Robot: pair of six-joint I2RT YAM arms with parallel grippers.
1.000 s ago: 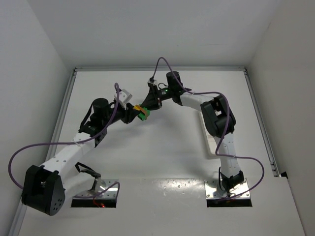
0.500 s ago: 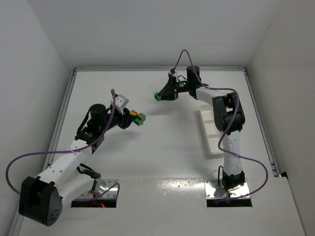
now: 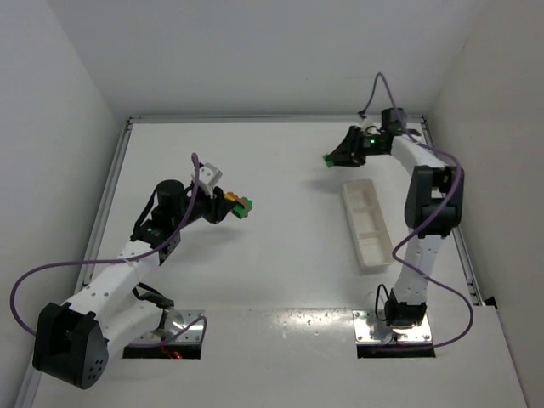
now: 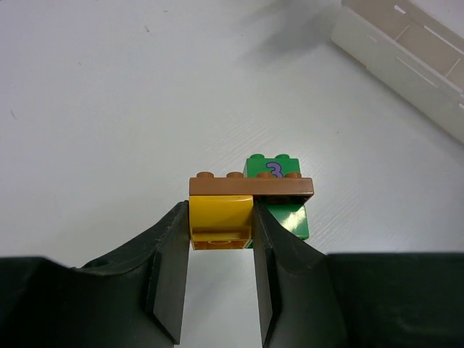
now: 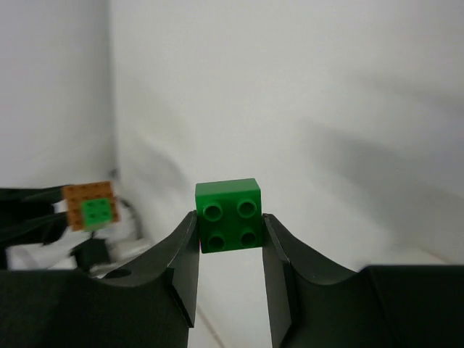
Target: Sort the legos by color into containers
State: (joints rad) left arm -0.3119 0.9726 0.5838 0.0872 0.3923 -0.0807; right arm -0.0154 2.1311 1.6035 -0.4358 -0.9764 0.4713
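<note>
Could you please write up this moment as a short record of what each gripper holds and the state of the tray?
left gripper: shut on the yellow brick of the stacked block
stack makeup: yellow brick, brown plate across the top, green brick marked 3
right gripper: shut on a single green brick, off the far end of the tray, not over it
tray: three compartments, no bricks visible inside
sorted so far: nothing
</note>
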